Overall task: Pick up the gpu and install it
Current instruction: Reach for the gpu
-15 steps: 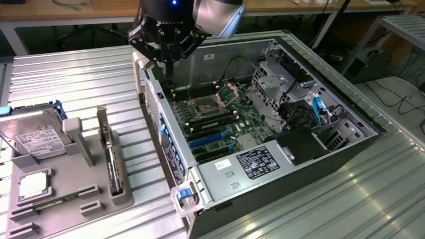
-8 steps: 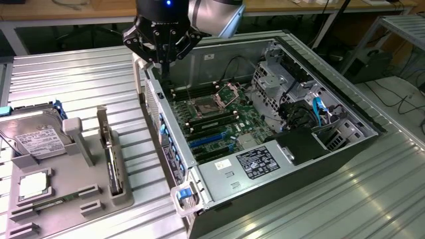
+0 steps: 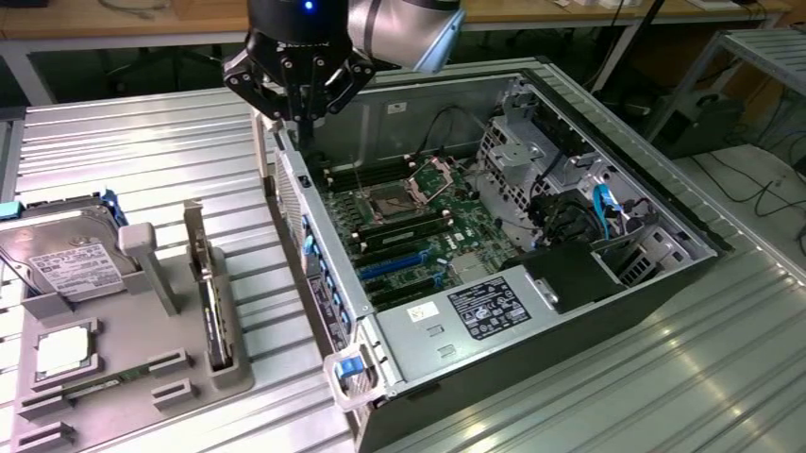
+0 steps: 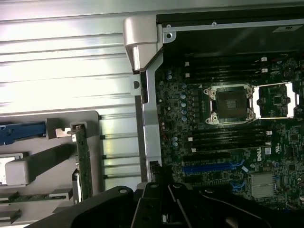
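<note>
Gpu (image 3: 217,311): slim, stiff card, probably light and fragile, standing edgewise in holder (image 3: 164,363), well apart from gripper (image 3: 302,121), which is hanging closed, empty. Grasping its long edges seems safest.

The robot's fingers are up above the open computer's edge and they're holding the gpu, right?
Not quite. The fingers are up above the open computer at its edge, but they're shut on nothing. The exterior view shows the gpu standing on edge in the grey holder beside it.
</note>
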### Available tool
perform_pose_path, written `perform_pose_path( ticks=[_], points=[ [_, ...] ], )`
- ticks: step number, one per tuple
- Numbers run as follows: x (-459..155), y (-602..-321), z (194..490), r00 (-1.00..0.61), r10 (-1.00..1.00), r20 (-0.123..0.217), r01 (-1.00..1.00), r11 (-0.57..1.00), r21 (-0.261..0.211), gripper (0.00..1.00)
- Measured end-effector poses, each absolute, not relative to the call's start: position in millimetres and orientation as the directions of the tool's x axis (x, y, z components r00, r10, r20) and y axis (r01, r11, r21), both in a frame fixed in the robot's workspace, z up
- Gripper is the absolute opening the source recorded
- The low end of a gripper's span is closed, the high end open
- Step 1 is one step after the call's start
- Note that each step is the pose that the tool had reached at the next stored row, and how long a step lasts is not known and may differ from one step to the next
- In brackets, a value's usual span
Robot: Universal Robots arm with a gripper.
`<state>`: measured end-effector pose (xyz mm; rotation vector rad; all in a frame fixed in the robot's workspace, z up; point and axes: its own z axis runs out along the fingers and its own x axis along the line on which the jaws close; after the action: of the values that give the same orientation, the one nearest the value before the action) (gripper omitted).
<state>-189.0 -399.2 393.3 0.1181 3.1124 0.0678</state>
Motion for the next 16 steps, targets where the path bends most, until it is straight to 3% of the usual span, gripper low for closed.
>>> perform_pose_path(
  ticks=[16],
  points=[
    [-208,-400,393,-0.997,0.076,-0.024,0.075,0.996,0.044,0.11]
  ],
)
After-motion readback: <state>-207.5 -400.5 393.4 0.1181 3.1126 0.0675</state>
